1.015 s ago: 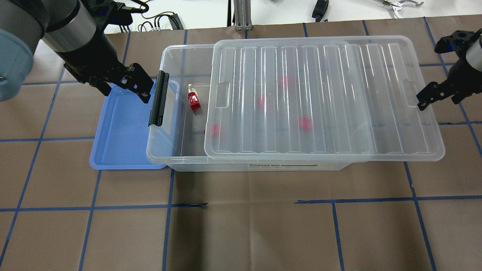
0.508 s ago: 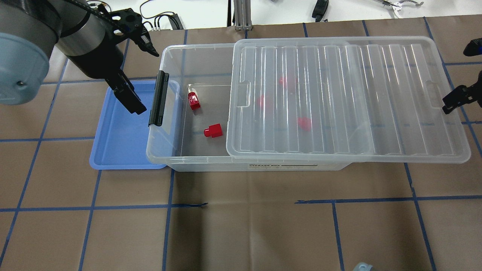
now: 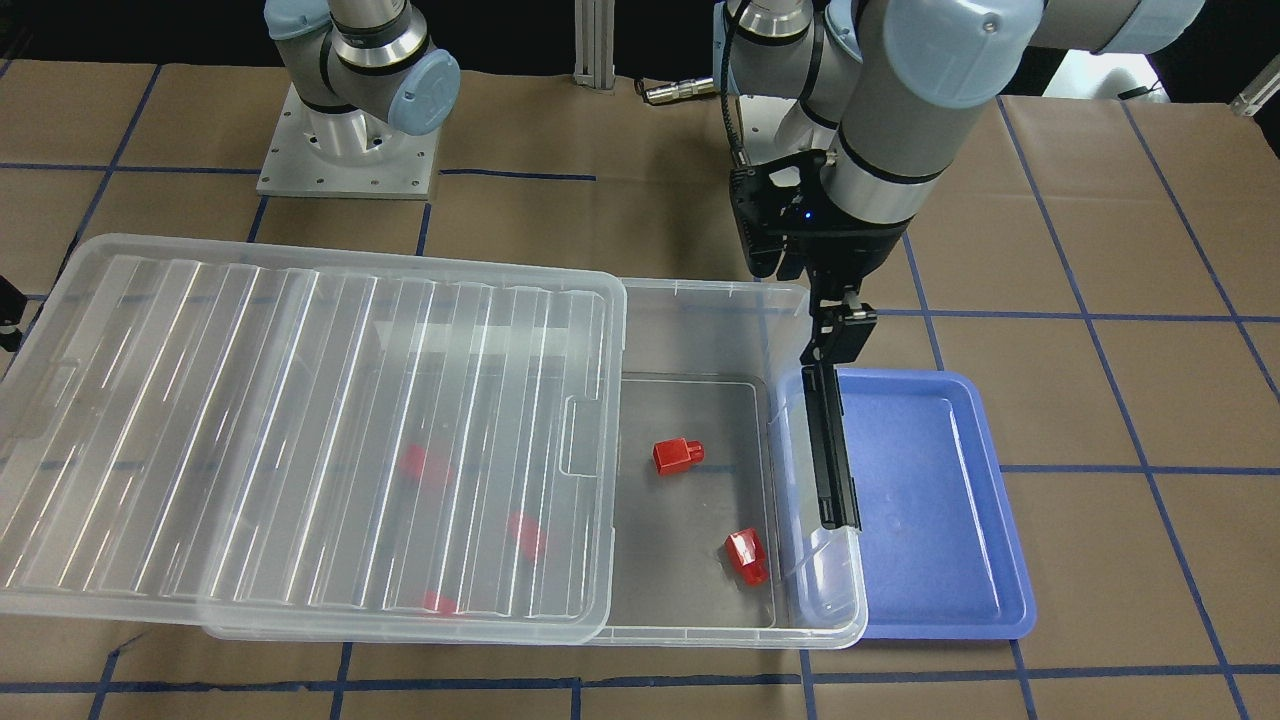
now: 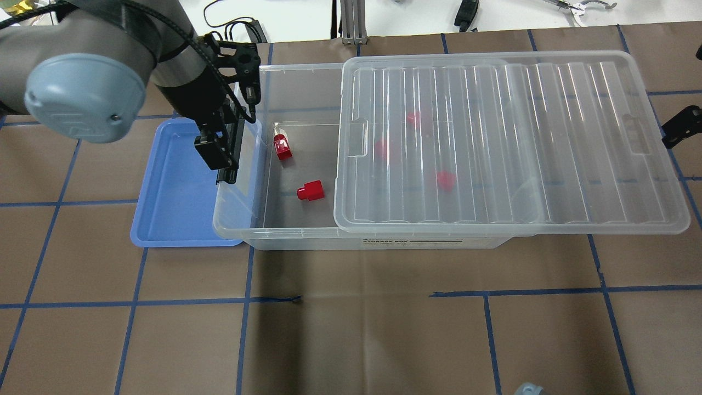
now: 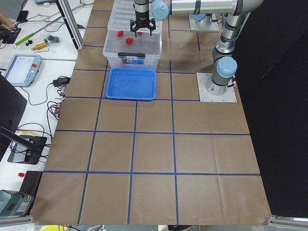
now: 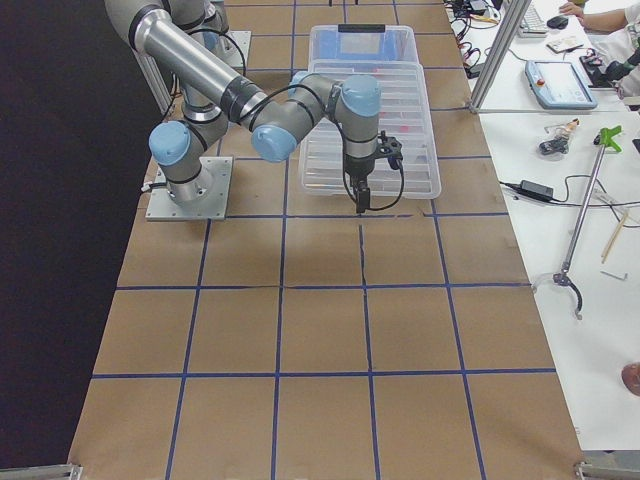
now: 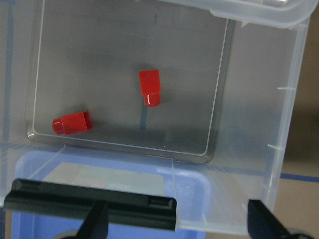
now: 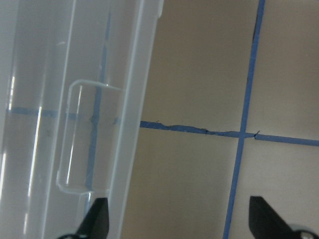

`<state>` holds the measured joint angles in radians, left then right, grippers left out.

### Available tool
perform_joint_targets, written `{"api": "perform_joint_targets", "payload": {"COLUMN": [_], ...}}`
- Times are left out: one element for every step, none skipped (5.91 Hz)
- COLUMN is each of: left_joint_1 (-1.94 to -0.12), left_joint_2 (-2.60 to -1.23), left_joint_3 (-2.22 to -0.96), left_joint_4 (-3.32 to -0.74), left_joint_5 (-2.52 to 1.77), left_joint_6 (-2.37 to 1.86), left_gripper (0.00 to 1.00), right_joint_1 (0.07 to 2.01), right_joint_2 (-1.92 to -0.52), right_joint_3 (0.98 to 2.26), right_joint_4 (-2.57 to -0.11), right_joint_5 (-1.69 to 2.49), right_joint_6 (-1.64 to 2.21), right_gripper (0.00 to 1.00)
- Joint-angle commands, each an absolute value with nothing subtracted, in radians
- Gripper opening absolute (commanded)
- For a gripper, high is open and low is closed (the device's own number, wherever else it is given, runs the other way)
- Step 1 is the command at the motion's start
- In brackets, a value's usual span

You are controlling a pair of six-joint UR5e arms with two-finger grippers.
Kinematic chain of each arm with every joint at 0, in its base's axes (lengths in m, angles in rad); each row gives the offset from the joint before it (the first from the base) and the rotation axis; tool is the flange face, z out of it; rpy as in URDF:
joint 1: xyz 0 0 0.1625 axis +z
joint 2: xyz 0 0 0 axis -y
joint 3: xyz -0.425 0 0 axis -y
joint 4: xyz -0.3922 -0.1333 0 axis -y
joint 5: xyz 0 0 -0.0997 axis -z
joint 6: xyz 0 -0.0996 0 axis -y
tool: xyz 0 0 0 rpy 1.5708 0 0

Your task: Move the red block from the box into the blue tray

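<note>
The red block (image 4: 310, 190) lies on the floor of the clear box (image 4: 285, 68), in its uncovered left part, stub toward the latch; it also shows in the front view (image 3: 677, 455) and the left wrist view (image 7: 150, 87). The blue tray (image 4: 175, 192) sits against the box's latch end, partly under its rim. My left gripper (image 7: 179, 223) is open and empty above the black latch bar (image 7: 89, 204), short of the block. My right gripper (image 8: 179, 224) is open and empty beside the lid's right end.
The ribbed lid (image 4: 493, 137) is slid right, overhanging the box's end. A red piece with a shiny slanted face (image 4: 282, 147) lies near the latch end. Blurred red pieces (image 4: 443, 180) show through the lid. Brown paper with blue tape lines covers the table.
The lid has slid right and uncovered the red block. My left arm has swung from over the tray to above the latch end. My right gripper has drawn back to the right.
</note>
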<state>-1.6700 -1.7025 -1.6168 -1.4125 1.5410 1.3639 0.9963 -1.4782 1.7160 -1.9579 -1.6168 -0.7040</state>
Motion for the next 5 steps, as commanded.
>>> {"api": "perform_joint_targets", "payload": {"left_joint_1": [-1.706, -1.715, -1.733, -1.736, -1.736], "left_joint_2": [-1.814, -1.86, -1.896, -1.923, -1.948], "left_joint_3": [-1.682, -1.728, -1.783, -1.849, -1.868], "left_joint_4": [-1.205, -1.142, -1.017, -0.883, -0.847], "left_joint_5": [1.534, 1.536, 1.536, 1.534, 1.532], "left_joint_6": [1.297, 1.292, 1.289, 1.269, 1.267], "left_gripper": [0.97, 0.97, 0.97, 0.98, 0.98], "right_joint_1": [1.082, 1.18, 1.284, 1.377, 1.479], "right_joint_2": [-1.553, -1.572, -1.575, -1.572, -1.569], "right_joint_3": [1.585, 1.554, 1.522, 1.487, 1.473], "right_joint_4": [-1.741, -1.642, -1.623, -1.559, -1.545], "right_joint_5": [-1.609, -1.611, -1.611, -1.606, -1.579], "right_joint_6": [-0.514, -0.324, -0.225, -0.055, 0.083], "right_gripper": [1.0, 1.0, 1.0, 1.0, 1.0]}}
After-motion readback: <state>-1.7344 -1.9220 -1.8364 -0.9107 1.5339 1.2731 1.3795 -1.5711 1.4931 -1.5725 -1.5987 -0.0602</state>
